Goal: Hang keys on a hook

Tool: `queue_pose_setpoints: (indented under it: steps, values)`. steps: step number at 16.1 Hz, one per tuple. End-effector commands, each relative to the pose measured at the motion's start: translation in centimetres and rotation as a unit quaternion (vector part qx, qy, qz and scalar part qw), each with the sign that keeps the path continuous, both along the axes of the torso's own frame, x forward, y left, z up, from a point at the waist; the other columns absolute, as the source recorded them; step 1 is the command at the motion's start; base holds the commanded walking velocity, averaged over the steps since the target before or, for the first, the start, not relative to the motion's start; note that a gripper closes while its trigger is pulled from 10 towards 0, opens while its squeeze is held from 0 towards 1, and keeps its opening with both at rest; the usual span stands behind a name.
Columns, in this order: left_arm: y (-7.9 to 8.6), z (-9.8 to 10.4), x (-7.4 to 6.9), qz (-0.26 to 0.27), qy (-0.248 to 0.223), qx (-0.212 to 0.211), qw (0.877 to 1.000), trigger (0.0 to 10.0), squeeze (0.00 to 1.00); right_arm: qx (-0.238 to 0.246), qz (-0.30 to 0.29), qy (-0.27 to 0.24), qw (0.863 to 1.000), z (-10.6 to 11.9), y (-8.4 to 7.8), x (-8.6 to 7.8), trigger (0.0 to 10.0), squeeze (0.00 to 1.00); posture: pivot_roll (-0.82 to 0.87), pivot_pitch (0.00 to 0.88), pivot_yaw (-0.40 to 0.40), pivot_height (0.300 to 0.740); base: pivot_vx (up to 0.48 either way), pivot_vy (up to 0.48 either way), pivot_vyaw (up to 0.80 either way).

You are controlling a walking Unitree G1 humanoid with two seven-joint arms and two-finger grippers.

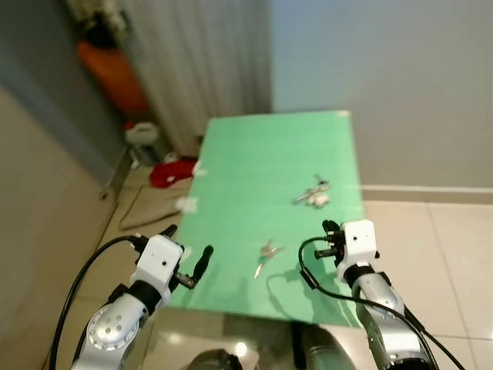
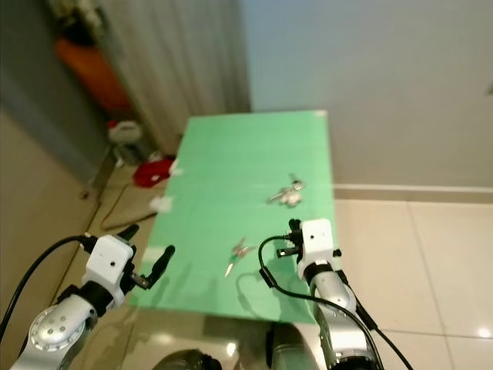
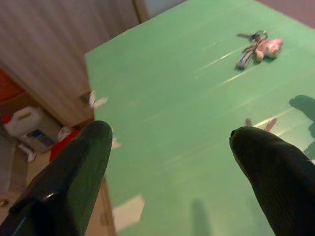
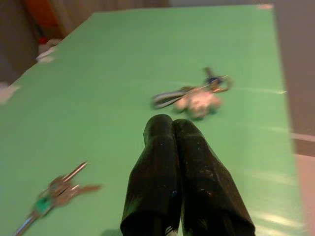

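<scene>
Two bunches of keys lie on a green table (image 1: 262,162). The near bunch of keys (image 1: 266,254) has a green tag and lies close to the front edge. The far bunch of keys (image 1: 312,194) carries a pale pink fob and a blue tag. My left gripper (image 1: 187,258) hovers open at the table's front left corner, with its black fingers (image 3: 74,182) spread wide. My right gripper (image 1: 330,235) is shut and empty near the front right edge, with the far bunch (image 4: 194,98) beyond its fingertips and the near bunch (image 4: 54,194) off to its left.
A pale wall stands behind the table and a curtain (image 1: 200,62) hangs at the back left. A red item (image 1: 163,173), a white jug (image 1: 142,135) and a beige mat lie on the floor left of the table. Tiled floor (image 1: 439,254) stretches to the right.
</scene>
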State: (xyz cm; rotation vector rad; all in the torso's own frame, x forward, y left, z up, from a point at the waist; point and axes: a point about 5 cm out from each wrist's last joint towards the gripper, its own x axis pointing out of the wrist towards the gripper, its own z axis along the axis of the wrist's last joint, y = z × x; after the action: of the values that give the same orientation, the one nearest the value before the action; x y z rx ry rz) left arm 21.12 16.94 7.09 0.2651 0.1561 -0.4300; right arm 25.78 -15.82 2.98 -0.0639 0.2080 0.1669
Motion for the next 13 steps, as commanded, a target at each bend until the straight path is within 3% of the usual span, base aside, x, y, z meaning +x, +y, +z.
queue_pose_setpoints:
  steps: [1, 13]
  values:
    - [0.49, -0.22, -0.35, 0.006, 0.011, 0.004, 1.0, 10.0, 0.0, 0.007, 0.006, 0.006, 1.0, -0.18, 0.67, -0.35, 10.0, 0.0, -0.09, 0.198, 0.154, 0.74, 0.0, 0.334, 0.0]
    - [0.52, -0.12, -0.12, 0.002, 0.013, 0.016, 1.0, 10.0, 0.0, 0.007, 0.003, 0.008, 1.0, -0.07, 0.83, -0.1, 10.0, 0.0, -0.09, 0.207, 0.161, 0.74, 0.0, 0.028, 0.0]
